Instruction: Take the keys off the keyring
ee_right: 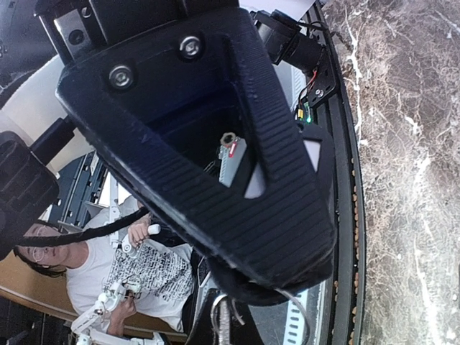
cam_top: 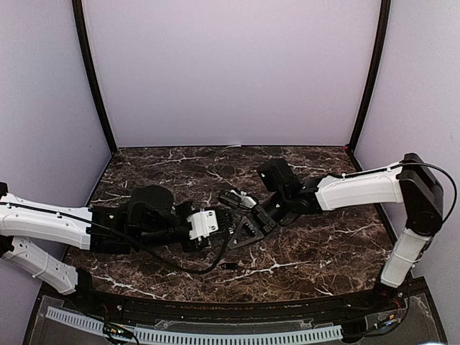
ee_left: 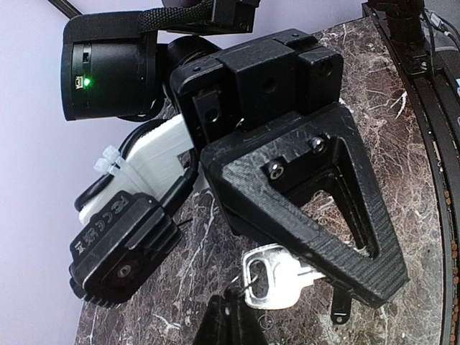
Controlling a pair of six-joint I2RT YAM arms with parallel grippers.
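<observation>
Right hand (ee_left: 332, 284) clamps a silver key (ee_left: 275, 277), whose bow juts out beside its fingertips.

A silver key (ee_left: 277, 277) shows at 6 o'clock in the left wrist view. Its flat, rounded head faces the camera, with an oblong hole at the 9 o'clock side. The blade runs toward 3 o'clock and is mostly hidden. The keyring (ee_left: 249, 286), a thin wire, passes through that hole. In the top view a loose key (cam_top: 230, 266), tiny, dark and oblong with a pale glint, lies flat on the marble table (cam_top: 323, 251) near 6 o'clock.
</observation>
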